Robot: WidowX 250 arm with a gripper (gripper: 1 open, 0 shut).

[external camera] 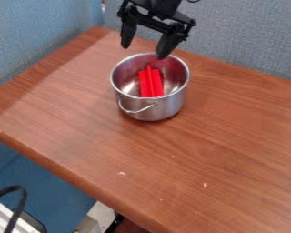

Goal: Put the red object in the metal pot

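Note:
The red object (149, 82) lies inside the metal pot (148, 102), leaning against its inner wall. The shiny pot stands on the wooden table, its wire handle hanging down the front side. Directly above the pot's far rim hangs my black gripper (153, 41), its two fingers spread wide apart and holding nothing. One fingertip (127, 39) is left of the other fingertip (178, 46). Gripper and red object are apart.
The wooden table (209, 146) stretches to the right and front of the pot. Its front-left edge drops off to a blue floor. A blue fabric wall stands behind. A black cable (15, 214) lies at the bottom left.

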